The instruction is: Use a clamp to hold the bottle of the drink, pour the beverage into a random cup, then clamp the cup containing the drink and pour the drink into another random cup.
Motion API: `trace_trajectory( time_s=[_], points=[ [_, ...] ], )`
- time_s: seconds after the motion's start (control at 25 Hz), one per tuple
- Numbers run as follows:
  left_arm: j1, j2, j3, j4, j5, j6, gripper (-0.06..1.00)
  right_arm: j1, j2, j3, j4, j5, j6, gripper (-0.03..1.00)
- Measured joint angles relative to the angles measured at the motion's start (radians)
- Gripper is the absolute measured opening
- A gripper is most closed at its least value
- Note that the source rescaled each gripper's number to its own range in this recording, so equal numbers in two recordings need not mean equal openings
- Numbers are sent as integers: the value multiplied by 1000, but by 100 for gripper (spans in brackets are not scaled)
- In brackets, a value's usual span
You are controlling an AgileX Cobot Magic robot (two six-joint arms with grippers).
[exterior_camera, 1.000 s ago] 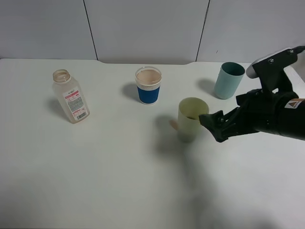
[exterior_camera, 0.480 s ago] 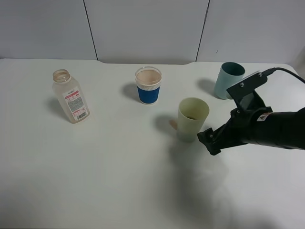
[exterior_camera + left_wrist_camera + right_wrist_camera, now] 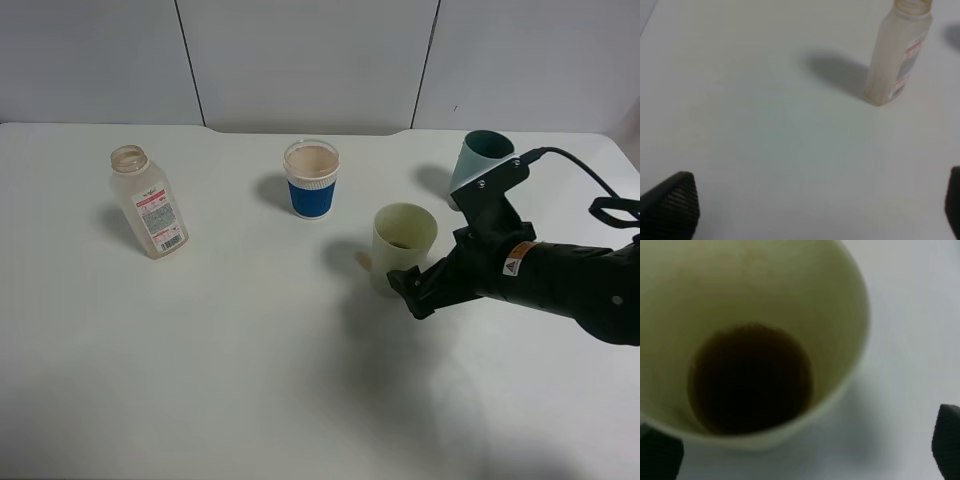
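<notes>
The bottle point(image 3: 148, 205) stands upright at the left of the table, uncapped and looking nearly empty; it also shows in the left wrist view as the bottle point(image 3: 897, 55). My left gripper point(image 3: 810, 210) is open, well short of it. The pale yellow-green cup point(image 3: 403, 245) stands mid-table with brown beverage point(image 3: 750, 377) at its bottom. My right gripper point(image 3: 410, 290) is low at that cup's front right side, open, its fingertips point(image 3: 947, 440) spread wide just short of the cup point(image 3: 765, 300). The blue-sleeved paper cup point(image 3: 311, 180) stands behind, its inside tinted pinkish brown.
A teal-blue tumbler point(image 3: 475, 155) stands at the back right, partly hidden by the right arm. A grey panelled wall runs behind the white table point(image 3: 200, 380). The left arm does not show in the exterior high view.
The right arm has swung left and dropped lower, bringing its open gripper close against the yellow-green cup. The cups and the bottle have stayed put.
</notes>
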Motion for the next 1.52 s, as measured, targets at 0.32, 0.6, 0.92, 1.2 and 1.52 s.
trace_trajectory(
  time_s=[0.32,0.6,0.92,1.2,1.52],
  points=[
    [0,0,0,0,0,0,100,0,132,3,-97,-164,37,100],
    [0,0,0,-1,0,0,100,0,200,3,-164,-338,41,100],
    [0,0,0,-1,0,0,100,0,212,3,-191,-352,41,100],
    [0,0,0,-1,0,0,100,0,212,3,-191,-349,45,0],
    [0,0,0,-1,0,0,100,0,212,3,-191,-348,56,2]
  ],
)
